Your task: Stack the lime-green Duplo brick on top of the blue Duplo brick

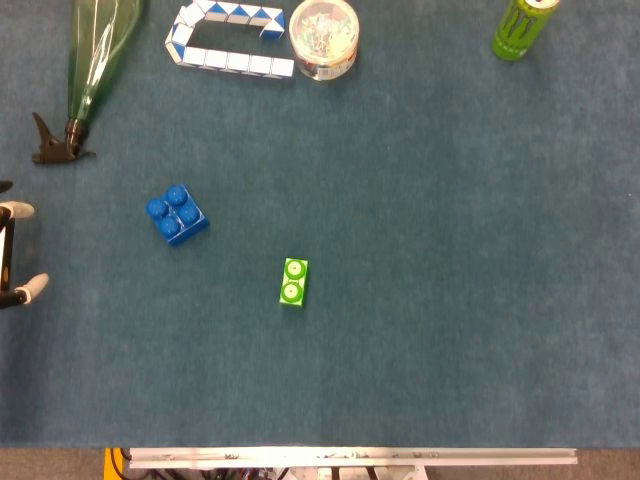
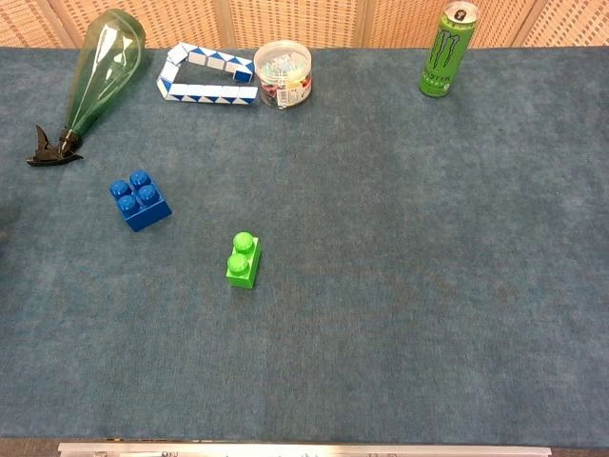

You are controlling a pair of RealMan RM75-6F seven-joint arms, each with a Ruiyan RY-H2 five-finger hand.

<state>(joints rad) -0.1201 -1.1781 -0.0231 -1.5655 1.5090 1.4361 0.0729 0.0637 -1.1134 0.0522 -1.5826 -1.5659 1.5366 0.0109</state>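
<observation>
Nearest me, the lime-green brick (image 2: 243,260) sits alone on the blue cloth (image 2: 428,286), studs up. Farther back and left, well apart, is the blue brick (image 2: 140,199). The left hand (image 1: 14,255) barely shows at the edge, fingertips spread, grip unclear.

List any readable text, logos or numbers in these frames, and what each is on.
Can: a claw-shaped logo mark shows in the chest view; the lettering under it is too blurred to read.
Tub: a band round the side, print too small to read.
Green brick, blue brick, bottle, puzzle: no text visible.
Nothing can be quoted as it reads.
</observation>
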